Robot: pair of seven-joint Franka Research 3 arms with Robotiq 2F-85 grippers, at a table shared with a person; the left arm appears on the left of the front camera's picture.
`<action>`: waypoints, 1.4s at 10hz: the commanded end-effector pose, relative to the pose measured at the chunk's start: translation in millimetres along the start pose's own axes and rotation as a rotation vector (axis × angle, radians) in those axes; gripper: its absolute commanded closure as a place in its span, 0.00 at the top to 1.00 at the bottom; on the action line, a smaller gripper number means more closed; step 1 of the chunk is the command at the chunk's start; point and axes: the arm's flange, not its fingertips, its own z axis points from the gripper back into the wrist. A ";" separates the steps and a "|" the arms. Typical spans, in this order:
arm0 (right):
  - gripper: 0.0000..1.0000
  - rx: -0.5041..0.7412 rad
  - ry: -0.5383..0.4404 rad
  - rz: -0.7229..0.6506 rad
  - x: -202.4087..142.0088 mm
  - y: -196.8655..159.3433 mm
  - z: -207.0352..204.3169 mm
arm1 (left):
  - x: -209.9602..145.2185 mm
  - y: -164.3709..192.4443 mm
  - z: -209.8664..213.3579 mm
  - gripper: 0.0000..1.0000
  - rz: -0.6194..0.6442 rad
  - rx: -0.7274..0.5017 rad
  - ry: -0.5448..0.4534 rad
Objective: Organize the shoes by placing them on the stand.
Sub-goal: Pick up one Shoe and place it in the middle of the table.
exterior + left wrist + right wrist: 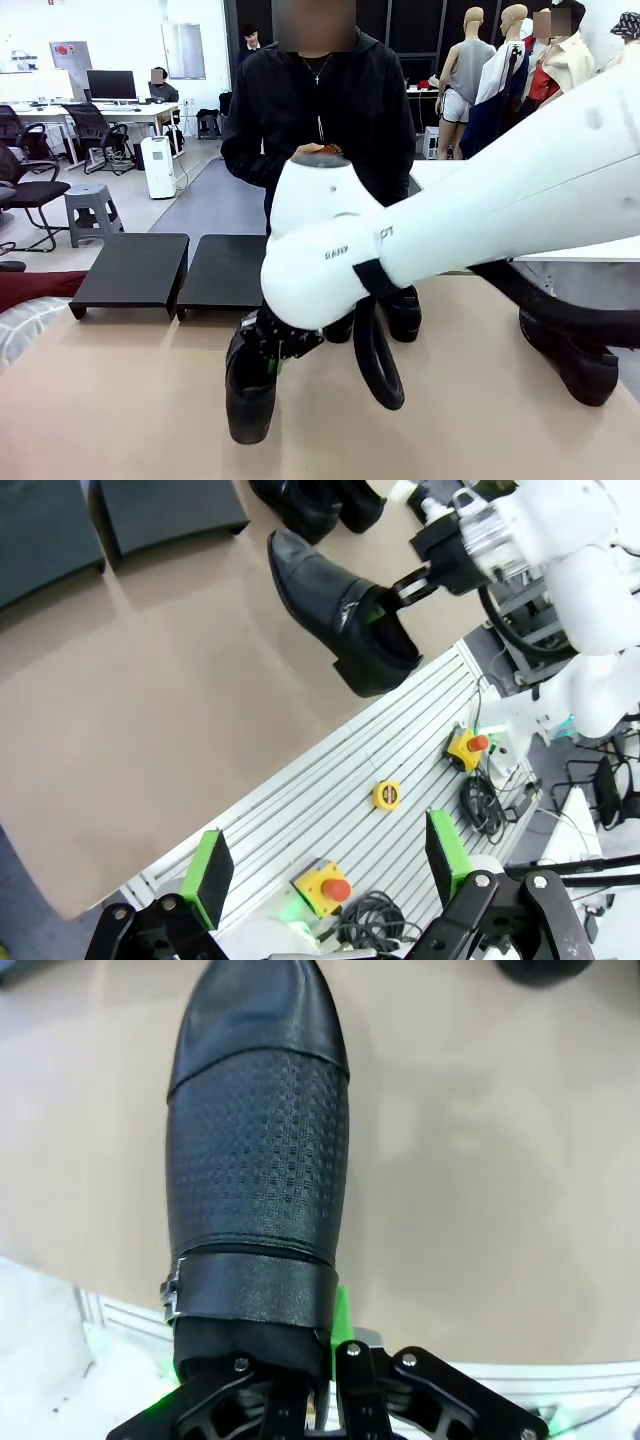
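My right gripper (272, 350) is shut on the side rim of a black textured shoe (250, 395) near the table's front edge. The right wrist view shows that shoe (260, 1160) from above, toe pointing away, with my right gripper (322, 1365) clamped on its collar. From the left wrist view, the held shoe (340, 605) lies close to the table's edge. My left gripper (328, 865) hangs open off the table over the metal base, holding nothing. The stand (135, 268), two low black platforms, sits bare at the far left. More shoes (405, 312) stand behind my right arm, and another shoe (572, 358) at the right.
A person in black (320, 110) stands at the far side, hands together. The big white right arm (480, 220) crosses the middle of the table. Emergency-stop boxes (322, 885) and cables lie on the slotted base below the table edge.
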 end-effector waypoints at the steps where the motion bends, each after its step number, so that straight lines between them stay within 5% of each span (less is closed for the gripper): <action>1: 0.00 0.001 -0.082 0.044 22.0 12.9 -28.6 | -0.6 0.1 0.4 1.00 -0.017 -0.026 -0.010; 4: 0.00 0.017 -0.030 0.075 32.6 7.8 -47.5 | -0.6 0.1 0.4 1.00 -0.017 -0.026 -0.010; 5: 0.14 0.035 -0.013 0.078 30.8 9.1 -46.3 | -0.6 0.1 0.4 1.00 -0.017 -0.026 -0.010; 6: 0.73 0.034 0.001 0.085 28.5 10.0 -46.9 | -0.6 0.1 0.4 1.00 -0.017 -0.026 -0.010; 7: 1.00 0.064 0.025 0.094 24.6 10.4 -39.1 | -0.6 0.1 0.4 1.00 -0.017 -0.026 -0.010; 10: 1.00 0.155 0.035 0.145 -0.9 -5.3 30.8 | -0.6 0.1 0.4 1.00 -0.017 -0.026 -0.010; 14: 1.00 0.041 -0.048 0.185 -4.9 -63.6 82.3 | -0.6 0.1 0.4 1.00 -0.017 -0.026 -0.010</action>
